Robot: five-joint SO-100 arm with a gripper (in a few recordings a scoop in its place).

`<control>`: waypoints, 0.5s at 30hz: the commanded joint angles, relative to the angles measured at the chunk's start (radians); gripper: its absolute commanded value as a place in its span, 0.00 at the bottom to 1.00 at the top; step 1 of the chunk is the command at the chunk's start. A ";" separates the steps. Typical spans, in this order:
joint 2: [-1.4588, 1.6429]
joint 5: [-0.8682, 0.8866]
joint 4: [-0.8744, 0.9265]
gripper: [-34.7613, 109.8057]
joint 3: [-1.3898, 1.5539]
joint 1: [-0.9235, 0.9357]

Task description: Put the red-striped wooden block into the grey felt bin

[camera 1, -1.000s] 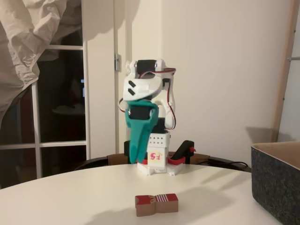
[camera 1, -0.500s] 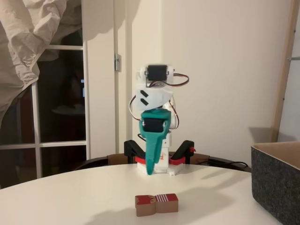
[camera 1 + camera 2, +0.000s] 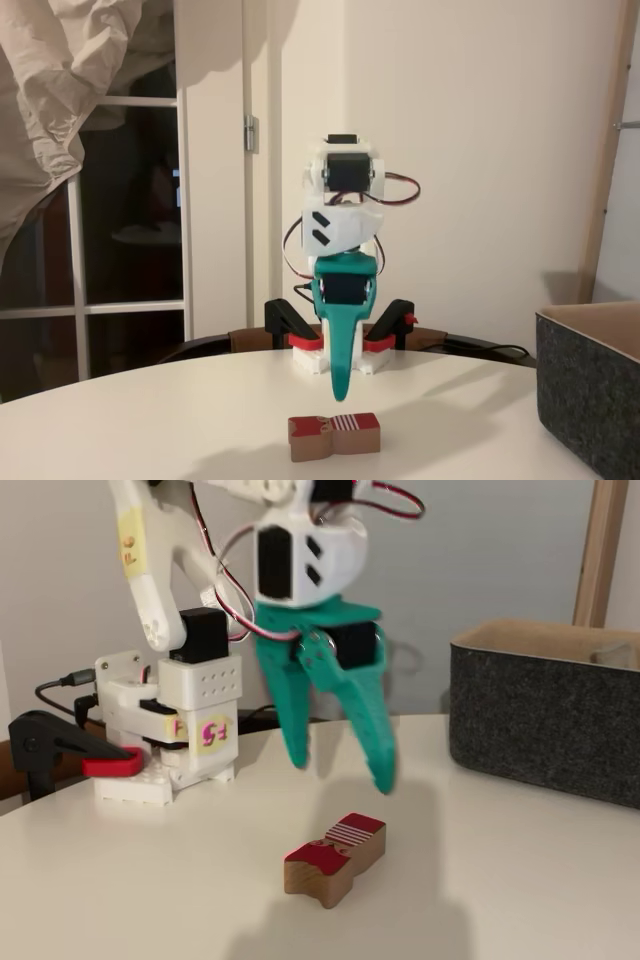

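Reaching toward the red-striped wooden block, flat on the surface, well short of the grey felt bin. Teal hand released, poised above and behind the block, nothing held. Next, probably: descend, straddle the block's waist, clench.

white table, red-striped wooden block, grey felt bin, arm base
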 commanded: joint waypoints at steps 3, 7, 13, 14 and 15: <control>-0.055 0.038 -0.057 0.48 -0.029 -0.005; -0.103 0.052 -0.101 0.47 -0.028 -0.005; -0.152 0.043 -0.133 0.46 -0.026 0.000; -0.156 0.040 -0.133 0.46 -0.025 0.003; -0.160 0.037 -0.133 0.46 -0.025 0.005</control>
